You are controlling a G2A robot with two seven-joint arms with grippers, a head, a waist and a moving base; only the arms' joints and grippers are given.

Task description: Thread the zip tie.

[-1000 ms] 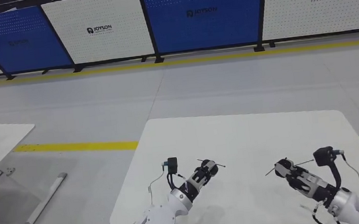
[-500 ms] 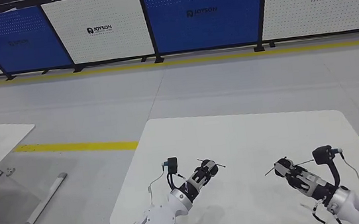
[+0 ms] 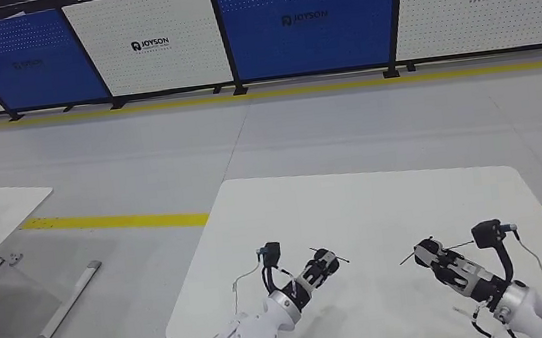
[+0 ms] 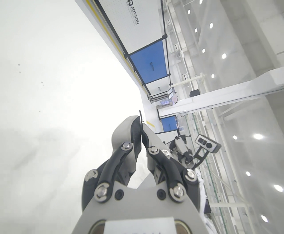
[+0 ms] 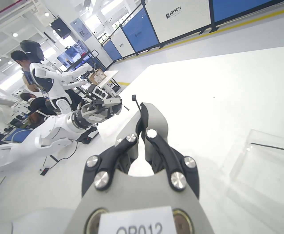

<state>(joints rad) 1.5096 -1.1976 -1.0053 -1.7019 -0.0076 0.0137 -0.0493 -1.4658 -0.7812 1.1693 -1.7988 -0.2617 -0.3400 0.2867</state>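
Note:
My left gripper (image 3: 327, 260) hovers over the white table (image 3: 375, 197) near its front edge, shut on a thin black zip tie (image 3: 339, 256) whose ends stick out past the fingers; its tip (image 4: 140, 115) pokes up between the pads. My right gripper (image 3: 427, 252) hangs further right at about the same height. It is shut on another black zip tie (image 3: 456, 246), whose thin tail (image 5: 134, 97) points toward the left gripper (image 5: 118, 106). A gap of bare table separates the two ties.
A clear plastic tray (image 5: 261, 153) with a black zip tie (image 5: 266, 145) lying in it sits on the table beside the right gripper. The far half of the table is bare. Blue and white partition panels (image 3: 309, 19) stand beyond the floor.
The left arm has shifted right, toward the right gripper, carrying its zip tie along. The right arm has barely moved.

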